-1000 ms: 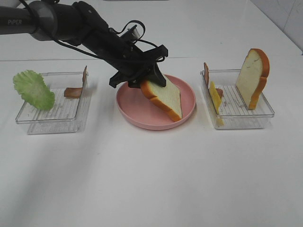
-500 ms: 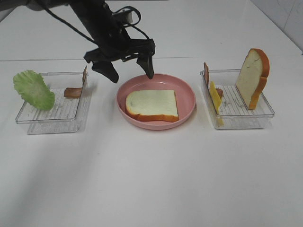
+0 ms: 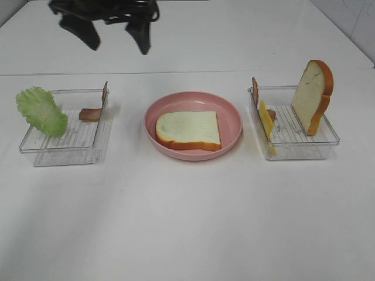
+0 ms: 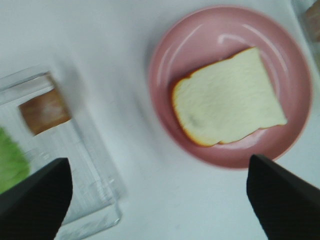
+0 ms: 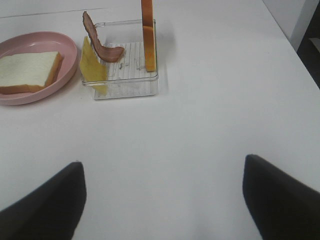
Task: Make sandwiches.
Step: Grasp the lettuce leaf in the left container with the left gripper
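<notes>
One white bread slice (image 3: 188,129) with orange-brown crust lies flat on the round pink plate (image 3: 234,117). A second slice (image 3: 313,96) stands upright in the right clear tray, with yellow cheese (image 3: 266,120) and a bacon strip (image 3: 255,91). The green lettuce leaf (image 3: 41,111) and bacon (image 3: 91,114) are in the left tray. My left gripper (image 3: 111,32) is open and empty, high above the table behind the left tray and plate. Its wrist view shows the bread (image 4: 227,112) on the plate (image 4: 165,65) below. My right gripper (image 5: 162,165) is open and empty over bare table, not in the exterior view.
The left clear tray (image 3: 64,149) and right clear tray (image 3: 304,149) flank the plate. The right wrist view shows the right tray (image 5: 130,87) with upright bread (image 5: 147,35), bacon (image 5: 102,45) and cheese (image 5: 92,65). The table edge (image 5: 295,50) is near.
My left gripper let go of the bread slice, which now lies flat on the plate. The gripper then rose and moved back and to the left, open.
</notes>
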You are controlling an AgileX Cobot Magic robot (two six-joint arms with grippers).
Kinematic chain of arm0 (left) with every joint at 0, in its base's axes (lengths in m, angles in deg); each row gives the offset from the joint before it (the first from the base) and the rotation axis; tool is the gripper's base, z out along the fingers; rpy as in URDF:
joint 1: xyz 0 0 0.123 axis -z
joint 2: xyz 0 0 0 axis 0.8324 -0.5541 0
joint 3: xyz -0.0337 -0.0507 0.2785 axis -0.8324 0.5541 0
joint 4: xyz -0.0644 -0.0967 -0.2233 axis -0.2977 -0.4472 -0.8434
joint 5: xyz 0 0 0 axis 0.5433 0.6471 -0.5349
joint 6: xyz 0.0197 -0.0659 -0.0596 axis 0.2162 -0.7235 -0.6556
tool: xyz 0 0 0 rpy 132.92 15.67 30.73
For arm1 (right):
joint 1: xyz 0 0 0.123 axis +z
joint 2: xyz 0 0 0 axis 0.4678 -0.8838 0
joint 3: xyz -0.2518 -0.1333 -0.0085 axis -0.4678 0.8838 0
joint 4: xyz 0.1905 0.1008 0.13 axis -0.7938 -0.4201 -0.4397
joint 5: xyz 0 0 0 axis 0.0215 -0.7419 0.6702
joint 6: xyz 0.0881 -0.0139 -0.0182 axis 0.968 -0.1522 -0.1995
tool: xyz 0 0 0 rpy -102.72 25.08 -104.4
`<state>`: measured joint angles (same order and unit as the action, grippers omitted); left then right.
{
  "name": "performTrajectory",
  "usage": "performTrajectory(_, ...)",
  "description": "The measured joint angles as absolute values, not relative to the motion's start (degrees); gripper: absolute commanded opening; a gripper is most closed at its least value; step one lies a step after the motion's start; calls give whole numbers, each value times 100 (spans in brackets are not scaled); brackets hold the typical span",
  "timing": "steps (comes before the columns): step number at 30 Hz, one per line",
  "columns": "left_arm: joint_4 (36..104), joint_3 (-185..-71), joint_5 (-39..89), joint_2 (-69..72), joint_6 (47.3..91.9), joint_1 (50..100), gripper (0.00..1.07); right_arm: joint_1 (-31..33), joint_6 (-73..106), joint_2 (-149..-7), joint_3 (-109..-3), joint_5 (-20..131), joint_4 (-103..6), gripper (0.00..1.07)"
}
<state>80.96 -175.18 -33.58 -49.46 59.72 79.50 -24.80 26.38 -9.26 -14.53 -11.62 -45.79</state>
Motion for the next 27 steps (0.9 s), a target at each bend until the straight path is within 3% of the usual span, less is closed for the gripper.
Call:
performTrajectory(4,8279,-16779,-3369,-4242,6126,7440,89,-2480,2638,-926,-1453,-1162,-4579,80)
performTrajectory(6,8342,-16281,-3369,-3709,6442,6569,89,-2480,2638,-926,-1453,-1162,-4579,80)
performTrajectory(7,8342,-16281,-3369,-3709,6442,6569,89,-2480,2638,-926,-1453,-1162,-4579,80)
performTrajectory(8,8319,-16183,-3369,-3657,6585,6145,89,-2480,2638,-926,-1453,-1162,-4579,80)
performTrajectory(9,8319,-16183,-3369,-3657,6585,6145,89,-2480,2638,-926,-1453,-1162,-4579,80)
performTrajectory(11,8159,-16132,-3381,-3726,6906,5578,89,-2480,2638,-926,-1453,-1162,-4579,80)
performTrajectory(16,8027,-16132,-3381,-4116,7272,5188,89,-2480,2638,-926,-1453,-1162,-4579,80)
performTrajectory(27,7786,-16126,-3324,-5101,7450,5177,89,-2480,2638,-926,-1453,-1162,-4579,80)
